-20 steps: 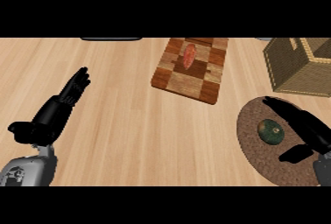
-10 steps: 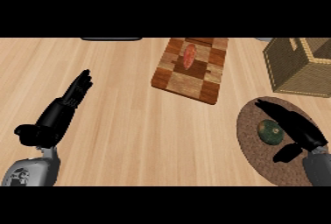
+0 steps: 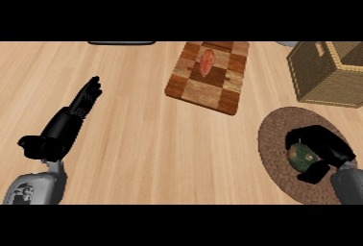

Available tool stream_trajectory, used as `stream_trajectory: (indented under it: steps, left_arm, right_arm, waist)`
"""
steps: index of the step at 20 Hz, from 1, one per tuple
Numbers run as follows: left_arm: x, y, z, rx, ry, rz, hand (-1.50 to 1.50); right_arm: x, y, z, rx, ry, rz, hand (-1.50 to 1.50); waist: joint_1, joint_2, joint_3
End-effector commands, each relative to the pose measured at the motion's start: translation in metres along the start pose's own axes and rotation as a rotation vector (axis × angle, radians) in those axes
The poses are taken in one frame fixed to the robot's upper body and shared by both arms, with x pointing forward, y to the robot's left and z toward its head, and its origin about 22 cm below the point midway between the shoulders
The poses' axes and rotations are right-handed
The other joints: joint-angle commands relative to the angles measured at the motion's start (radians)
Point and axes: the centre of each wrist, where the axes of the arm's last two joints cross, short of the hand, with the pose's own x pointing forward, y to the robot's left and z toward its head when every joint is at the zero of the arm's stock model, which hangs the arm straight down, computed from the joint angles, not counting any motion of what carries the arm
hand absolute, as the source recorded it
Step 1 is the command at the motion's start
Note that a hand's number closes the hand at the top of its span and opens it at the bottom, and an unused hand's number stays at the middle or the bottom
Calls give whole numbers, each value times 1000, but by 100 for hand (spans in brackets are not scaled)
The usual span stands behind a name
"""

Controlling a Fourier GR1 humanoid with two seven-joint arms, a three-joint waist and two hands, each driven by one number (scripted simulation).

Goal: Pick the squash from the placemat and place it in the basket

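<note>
On the round placemat [image 3: 276, 139], squash [image 3: 303, 157] within right hand's [image 3: 327, 149] curled fingers [image 3: 306, 132].

One squash [image 3: 303, 157], one placemat [image 3: 276, 139], one basket [image 3: 319, 77] — one cutting board [image 3: 205, 81], two hands.

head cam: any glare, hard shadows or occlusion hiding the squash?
Head view: even light, no glare on the counter; only soft shadows. The squash on the placemat is partly hidden by the right hand curling round it.
</note>
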Motion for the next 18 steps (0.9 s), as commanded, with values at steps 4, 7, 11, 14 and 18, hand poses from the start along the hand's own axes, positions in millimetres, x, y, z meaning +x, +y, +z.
stream_trajectory:
  steps: [4,7,11,14,18]
  left_arm:
    - [4,13,4,3,14,-4,0]
    - [5,-9,-8,4,14,17,0]
    - [14,1,7,-8,-5,21,0]
    - [13,11,11,14,7,6,0]
    - [-1,7,6,13,22,-11,0]
  right_arm:
    - [8,26,7,-56,-79,132,150]
    - [12,17,3,-74,-64,141,150]
    - [28,27,18,-59,30,78,150]
    - [57,17,18,-114,42,55,150]
    - [63,20,33,-150,-13,-88,150]
  waist:
    - [-1,6,13]
    - [-2,6,13]
    - [-7,2,13]
    - [-6,2,13]
    - [-12,3,13]
